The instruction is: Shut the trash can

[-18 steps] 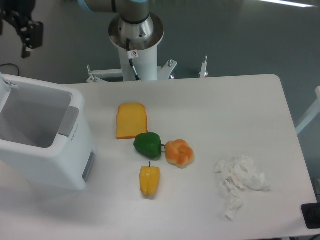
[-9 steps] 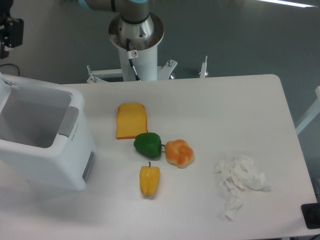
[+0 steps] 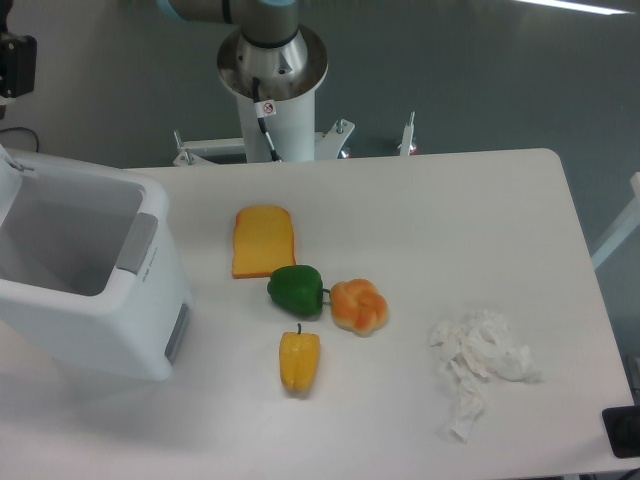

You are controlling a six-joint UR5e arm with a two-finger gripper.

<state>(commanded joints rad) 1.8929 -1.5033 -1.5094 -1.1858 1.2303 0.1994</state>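
Bin [image 3: 90,290] boxy smooth white plastic, lidless-open | fingers [image 3: 12,65] cropped, state unclear

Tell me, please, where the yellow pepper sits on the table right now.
The yellow pepper lies near the table's front edge, left of centre in the camera view, just below the green pepper and right of the open trash can.

Bare table [image 3: 430,215] separates the open trash can [image 3: 90,275] from the toy foods [image 3: 300,300] and tissue [image 3: 480,365].

The white boxy trash can [image 3: 95,290] stands open at the table's left edge, grey latch panel facing right.
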